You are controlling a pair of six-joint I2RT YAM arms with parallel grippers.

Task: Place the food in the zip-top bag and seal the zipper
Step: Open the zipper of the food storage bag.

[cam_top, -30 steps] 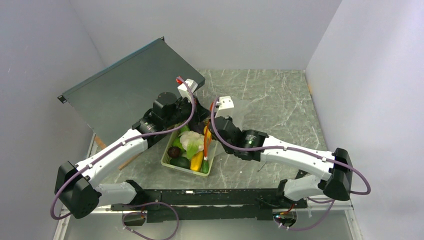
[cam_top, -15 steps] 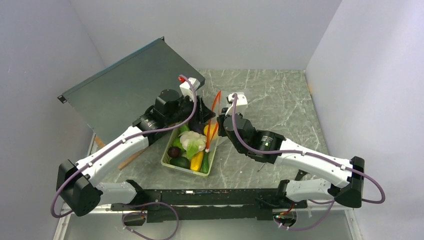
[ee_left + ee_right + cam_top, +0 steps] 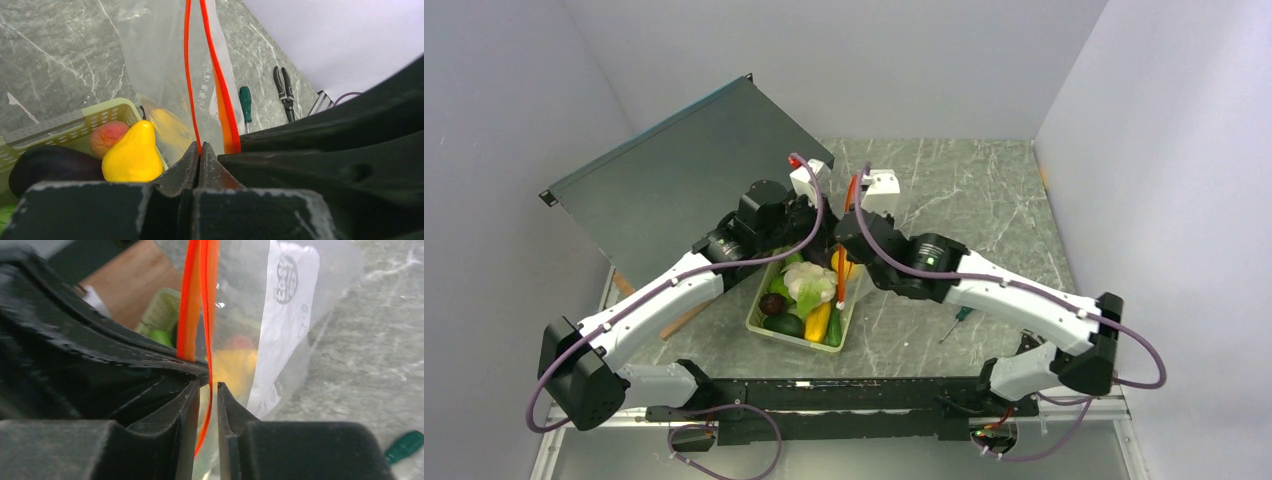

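The zip-top bag (image 3: 160, 65) hangs upright between both grippers, and its white label (image 3: 285, 315) faces the right wrist view. The orange-red zipper (image 3: 841, 275) splits into two lips. My left gripper (image 3: 200, 150) is shut on one lip (image 3: 186, 75). My right gripper (image 3: 208, 385) has its jaws a narrow gap apart, with the other thin lip (image 3: 210, 340) running between them. The food lies in the pale green tray (image 3: 759, 325): a yellow pear (image 3: 134, 152), a peach (image 3: 107, 137) and a dark purple eggplant (image 3: 45, 162). In the top view the grippers meet over the tray's far end.
A green-handled screwdriver (image 3: 954, 322) lies right of the tray, and it also shows in the left wrist view (image 3: 245, 102) beside black pliers (image 3: 285, 90). A large grey metal panel (image 3: 684, 170) leans at the back left. A wooden strip (image 3: 684, 322) lies under the left arm.
My right gripper rose from beside the tray, pulling the zipper up, then swung left close to the left gripper. The left arm shifted slightly. The orange strip now stands nearly upright.
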